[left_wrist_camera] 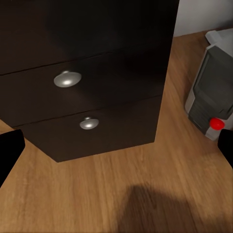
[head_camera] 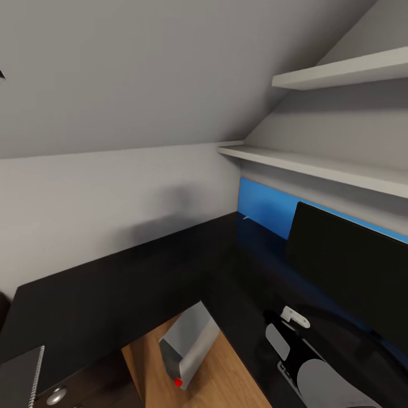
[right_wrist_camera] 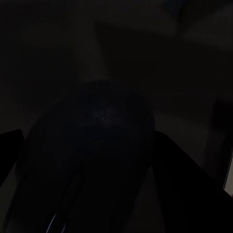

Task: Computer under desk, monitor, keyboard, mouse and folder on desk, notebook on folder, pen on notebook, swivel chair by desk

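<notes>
The right arm (head_camera: 317,377) is reaching in low at the head view's near right corner, its grey and black links hanging over the desk (head_camera: 113,283) just in front of the monitor (head_camera: 351,272). The right wrist view is showing almost pure darkness: a rounded dark shape (right_wrist_camera: 104,116) is sitting ahead of the right gripper (right_wrist_camera: 92,160), and I cannot tell whether that claw is spread or pinching anything.

The left gripper (left_wrist_camera: 116,150) is hanging with its black fingertips (left_wrist_camera: 8,150) spread wide at the two edges of its own view, gripping nothing. It is looking down at the dark drawer unit (left_wrist_camera: 87,63) with two round knobs (left_wrist_camera: 67,78), standing on the wooden floor (left_wrist_camera: 97,189).

The computer (head_camera: 190,345) is lying tilted on the floor under the desk, red dot facing forward, near the drawer unit. The monitor is standing upright on the right wing of the glossy black top, against a blue strip (head_camera: 266,207) on the wall. The notebook (head_camera: 20,377) is resting at the desk's near left edge, spiral binding showing. Two white shelves (head_camera: 317,164) are running above the monitor.
</notes>
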